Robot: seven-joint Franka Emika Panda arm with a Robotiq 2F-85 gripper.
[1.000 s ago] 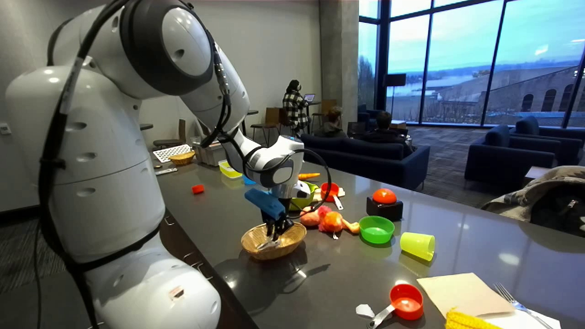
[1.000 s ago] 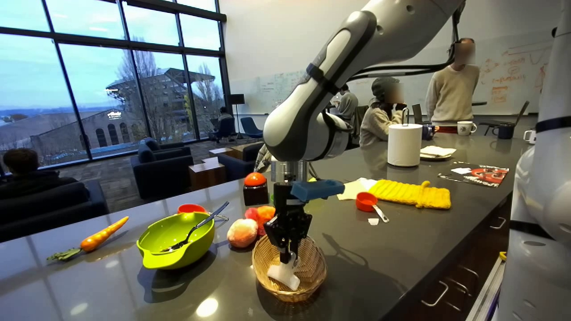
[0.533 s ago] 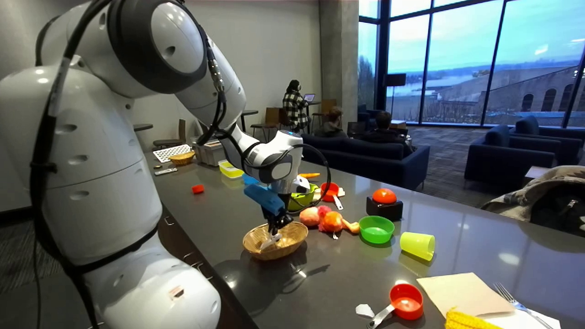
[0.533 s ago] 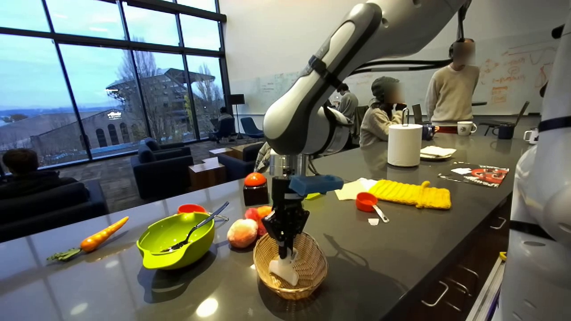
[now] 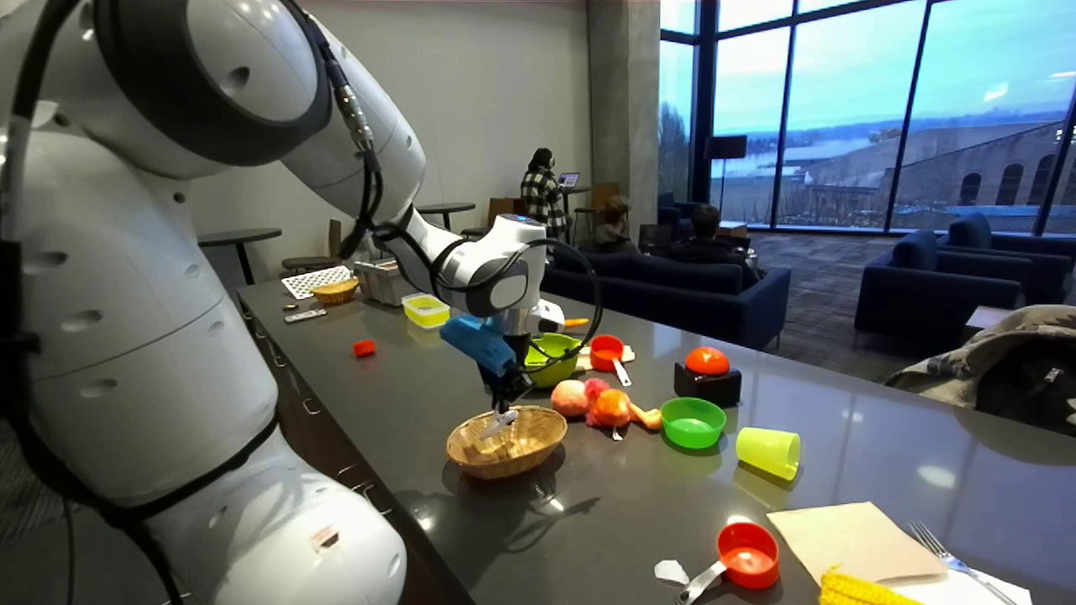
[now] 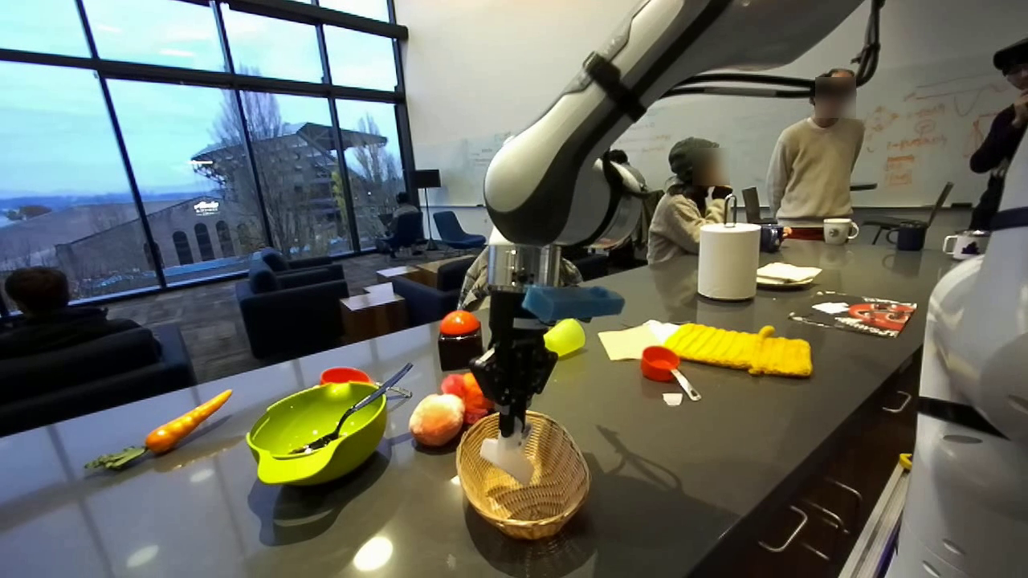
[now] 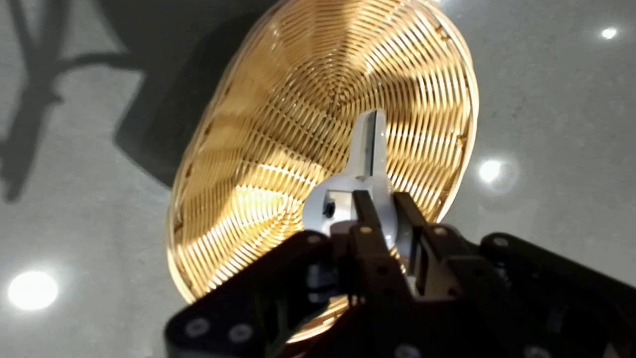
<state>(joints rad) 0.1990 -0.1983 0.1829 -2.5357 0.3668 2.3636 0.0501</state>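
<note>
End effector [image 7: 383,209] pinches white object [image 6: 507,457]; basket [image 6: 554,486] beneath; peach [image 6: 436,420] and green bowl [image 6: 341,459] nearby

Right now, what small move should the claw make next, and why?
Probably a small lift straight up. The claw is shut on the white tool, whose lower end appears within the outline of the wicker basket in all three views. Whether that end clears the rim I cannot tell, so more height before any sideways shift seems safer.
</note>
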